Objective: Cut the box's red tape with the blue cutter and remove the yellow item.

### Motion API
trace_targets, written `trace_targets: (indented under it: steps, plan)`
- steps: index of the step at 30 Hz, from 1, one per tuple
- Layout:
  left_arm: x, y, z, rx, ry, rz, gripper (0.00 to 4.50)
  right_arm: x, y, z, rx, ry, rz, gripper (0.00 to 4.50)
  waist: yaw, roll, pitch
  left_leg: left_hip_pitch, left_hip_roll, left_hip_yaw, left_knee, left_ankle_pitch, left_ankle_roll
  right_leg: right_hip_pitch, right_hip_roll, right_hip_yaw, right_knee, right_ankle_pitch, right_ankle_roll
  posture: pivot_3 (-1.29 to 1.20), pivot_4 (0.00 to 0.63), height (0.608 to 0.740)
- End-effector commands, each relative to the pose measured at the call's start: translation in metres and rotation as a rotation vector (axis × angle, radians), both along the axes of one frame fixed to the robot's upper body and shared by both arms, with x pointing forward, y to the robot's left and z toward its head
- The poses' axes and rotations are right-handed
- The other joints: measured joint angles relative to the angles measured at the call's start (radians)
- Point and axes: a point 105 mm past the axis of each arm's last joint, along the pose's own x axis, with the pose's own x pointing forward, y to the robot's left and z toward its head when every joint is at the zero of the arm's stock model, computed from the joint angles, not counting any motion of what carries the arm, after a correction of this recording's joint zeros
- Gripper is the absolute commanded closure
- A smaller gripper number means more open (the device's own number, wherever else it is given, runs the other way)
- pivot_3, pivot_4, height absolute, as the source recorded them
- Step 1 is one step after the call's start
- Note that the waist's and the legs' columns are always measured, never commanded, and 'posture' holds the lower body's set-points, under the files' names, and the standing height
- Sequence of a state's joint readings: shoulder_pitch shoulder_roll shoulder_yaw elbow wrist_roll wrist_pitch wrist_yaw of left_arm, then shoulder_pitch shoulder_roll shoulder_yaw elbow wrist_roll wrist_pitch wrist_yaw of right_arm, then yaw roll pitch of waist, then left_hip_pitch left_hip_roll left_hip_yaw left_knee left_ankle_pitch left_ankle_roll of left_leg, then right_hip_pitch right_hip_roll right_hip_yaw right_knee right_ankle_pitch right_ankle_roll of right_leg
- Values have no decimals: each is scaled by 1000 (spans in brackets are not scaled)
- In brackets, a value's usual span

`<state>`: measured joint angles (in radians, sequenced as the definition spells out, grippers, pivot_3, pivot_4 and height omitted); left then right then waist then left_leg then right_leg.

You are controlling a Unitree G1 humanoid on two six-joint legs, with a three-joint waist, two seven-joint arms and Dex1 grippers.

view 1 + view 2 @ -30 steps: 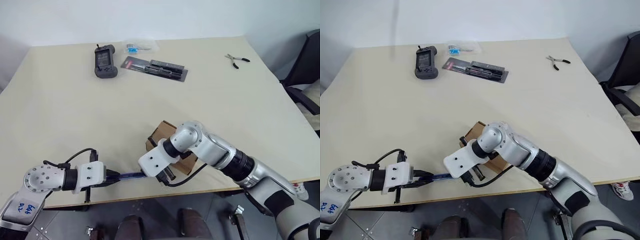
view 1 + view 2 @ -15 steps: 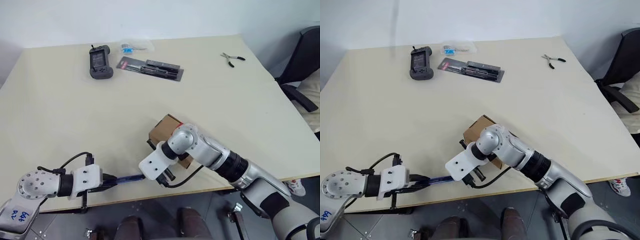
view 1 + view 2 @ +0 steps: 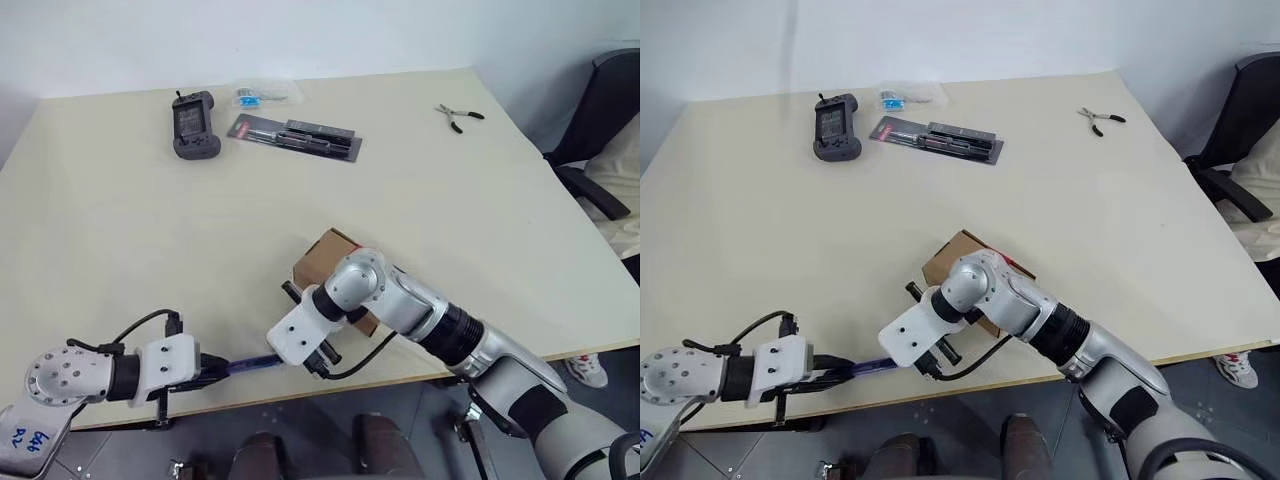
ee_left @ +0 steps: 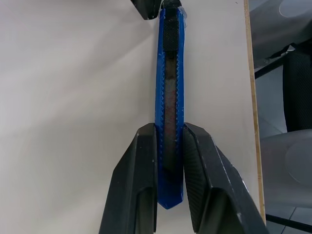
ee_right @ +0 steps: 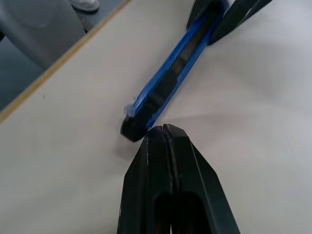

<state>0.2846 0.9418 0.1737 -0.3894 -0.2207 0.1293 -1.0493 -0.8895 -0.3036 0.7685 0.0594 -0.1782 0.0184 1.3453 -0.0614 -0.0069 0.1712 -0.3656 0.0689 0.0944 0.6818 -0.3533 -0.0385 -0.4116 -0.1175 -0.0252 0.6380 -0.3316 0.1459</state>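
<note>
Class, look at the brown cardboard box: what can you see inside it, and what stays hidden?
Nothing inside shows: the box looks closed, part-covered by the right arm. No yellow item is visible, only a bit of red tape on the box's top edge.

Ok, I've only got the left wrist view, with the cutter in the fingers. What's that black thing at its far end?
Observer: That's the right gripper, shut, its tip right beside the cutter's black end.
Operator: And where's the box?
Observer: The box lies on the table just behind the right wrist, which covers part of it.
Operator: Anything else nearby?
Observer: Nothing close. The pliers lie at the far right corner, well away from the box.
</note>
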Motion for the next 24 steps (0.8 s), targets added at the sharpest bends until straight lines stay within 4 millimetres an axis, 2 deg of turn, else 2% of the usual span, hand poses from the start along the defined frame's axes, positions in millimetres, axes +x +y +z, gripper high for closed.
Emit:
trace_targets:
  steps: [1,5,9,24]
  plan:
    - [-11,8,-20,42,122,34,4081,-8,7,18,69,-24,72,4467,0,0,0,0,0,0,0,0,0,0,0,0,0,0,0,0,150,740]
    - [-11,8,-21,45,126,37,4081,-15,13,30,136,15,100,4467,-1,0,0,0,0,0,0,0,0,0,0,0,0,0,0,0,150,740]
    - [-9,6,-20,37,121,37,4081,-10,9,14,87,-8,84,4467,0,0,0,0,0,0,0,0,0,0,0,0,1,0,0,0,150,740]
    - [-4,6,-20,37,116,48,4081,-10,6,-11,25,26,98,4467,3,0,0,3,0,1,0,0,0,1,0,0,3,0,0,0,150,740]
